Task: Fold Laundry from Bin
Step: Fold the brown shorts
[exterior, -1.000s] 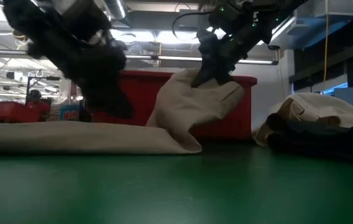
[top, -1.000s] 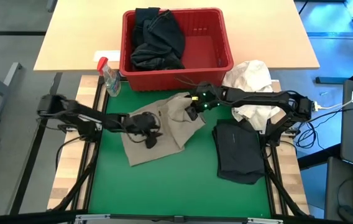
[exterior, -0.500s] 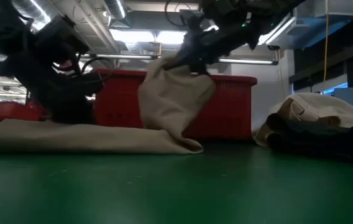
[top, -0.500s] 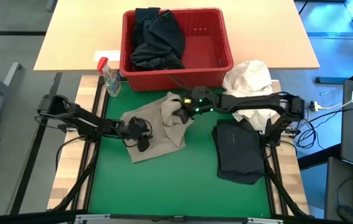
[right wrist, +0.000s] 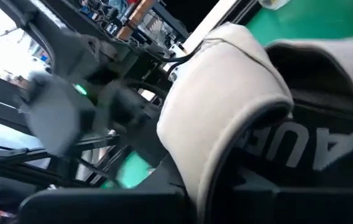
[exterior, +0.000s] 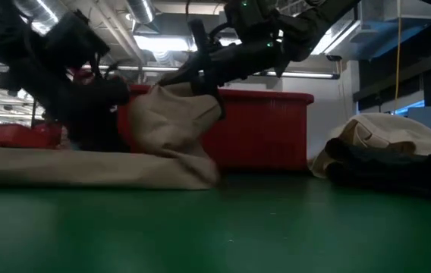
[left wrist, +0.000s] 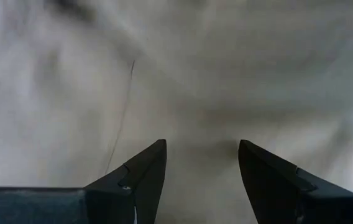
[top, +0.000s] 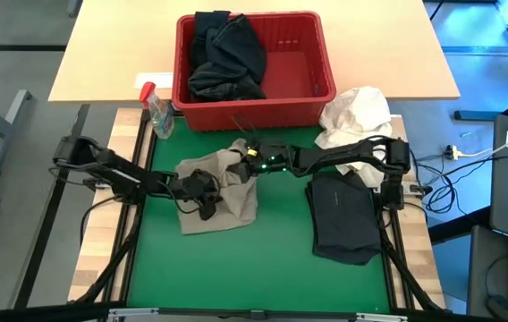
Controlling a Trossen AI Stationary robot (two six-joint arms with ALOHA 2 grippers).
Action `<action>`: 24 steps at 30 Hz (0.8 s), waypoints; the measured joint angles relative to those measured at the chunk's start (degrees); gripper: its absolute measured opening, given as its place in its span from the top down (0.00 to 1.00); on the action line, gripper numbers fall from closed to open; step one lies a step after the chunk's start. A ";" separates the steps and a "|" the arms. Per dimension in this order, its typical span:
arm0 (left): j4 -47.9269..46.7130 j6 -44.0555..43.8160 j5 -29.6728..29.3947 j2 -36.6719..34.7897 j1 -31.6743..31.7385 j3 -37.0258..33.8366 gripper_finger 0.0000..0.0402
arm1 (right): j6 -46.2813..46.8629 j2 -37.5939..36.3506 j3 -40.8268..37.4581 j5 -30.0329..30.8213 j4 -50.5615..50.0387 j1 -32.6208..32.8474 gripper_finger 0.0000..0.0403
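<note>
A: The overhead view is evenly lit and sharp; the green tabletop [top: 263,259] shows no glare, only soft shadows under the arms.

B: The low view is dimmer. Ceiling strip lights [exterior: 162,42] glow behind, so both arms read as dark silhouettes, and the near mat blurs.

A: The left wrist view is soft and washed out, pale cloth [left wrist: 226,74] out of focus.

B: The right wrist view is smeared, bright at its edge.

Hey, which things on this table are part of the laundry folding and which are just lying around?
Part of the job:
khaki-beige garment
dark garments in bin
red slotted plastic bin
folded black garment

Lying about:
white cloth bundle
clear spray bottle
</note>
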 joint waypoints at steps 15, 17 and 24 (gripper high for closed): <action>-32.25 -9.97 9.80 -22.15 -3.24 -0.29 0.51 | -3.37 0.91 1.22 -0.35 -0.01 0.63 0.95; -34.18 -13.39 7.91 -21.01 -5.52 -1.33 0.51 | -3.38 0.91 1.22 -0.29 -0.38 0.63 0.95; -26.62 -19.52 -1.37 -20.01 -9.22 -6.11 0.51 | -2.94 1.62 1.20 0.78 4.76 1.38 0.95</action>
